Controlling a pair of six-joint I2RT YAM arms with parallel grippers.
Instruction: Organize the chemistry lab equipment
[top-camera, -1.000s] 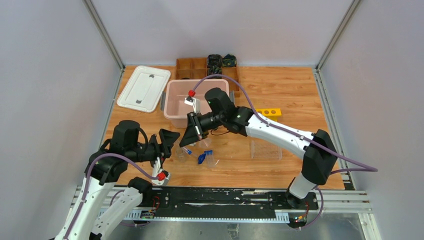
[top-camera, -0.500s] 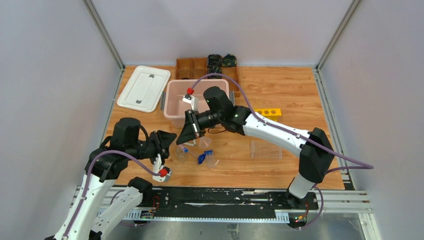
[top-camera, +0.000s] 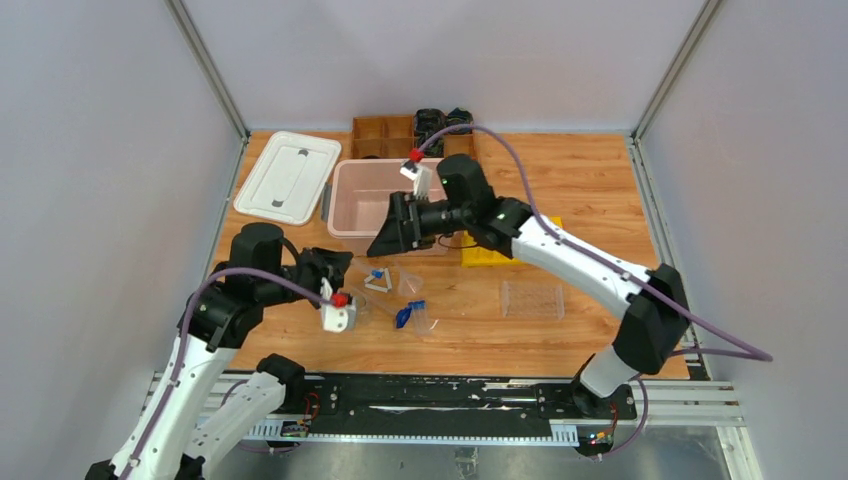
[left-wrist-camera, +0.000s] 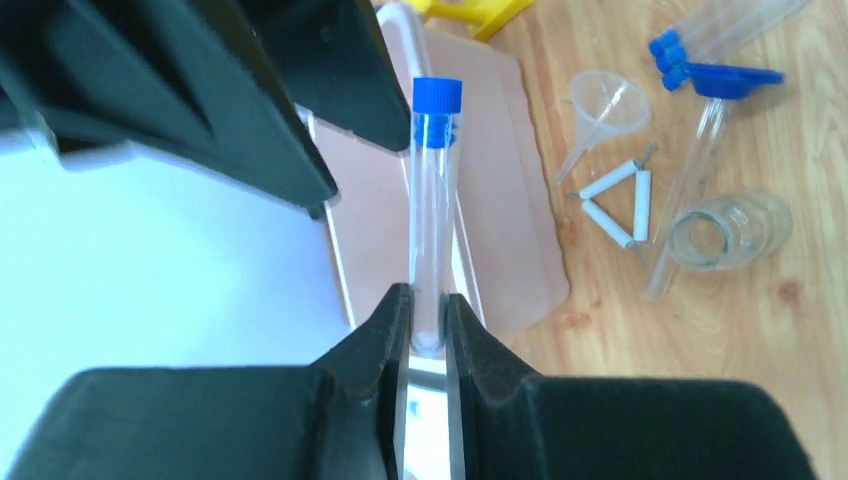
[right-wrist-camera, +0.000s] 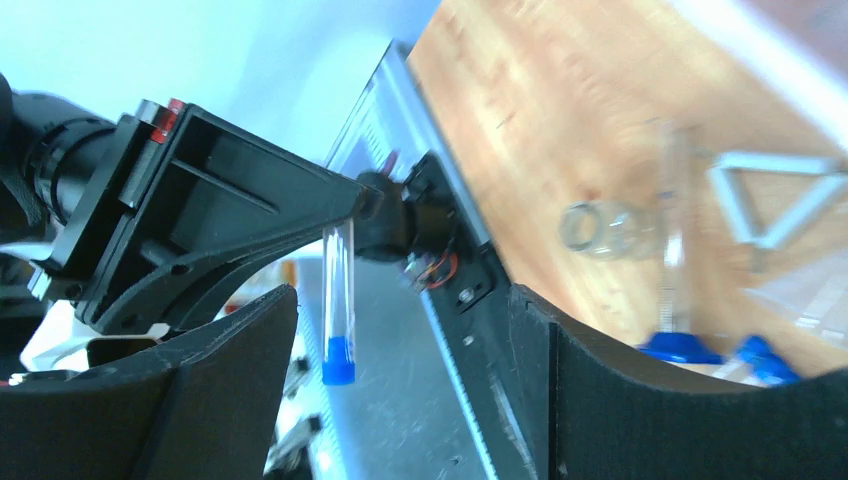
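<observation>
In this tube-tidying step, the left gripper (left-wrist-camera: 427, 310) pinches the bottom end of a thin clear tube with a blue cap (left-wrist-camera: 432, 200), up in the air near the pink plastic bin (top-camera: 352, 195), while the right gripper (right-wrist-camera: 400, 300) is wide open and empty, and next the tube likely needs putting away gently.

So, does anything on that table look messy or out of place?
Yes, the loose pile near the pink bin: a little glass jar stands upright, and a funnel, a white triangle and blue-capped tubes lie scattered around it. The bin's white lid lies beside it.
</observation>
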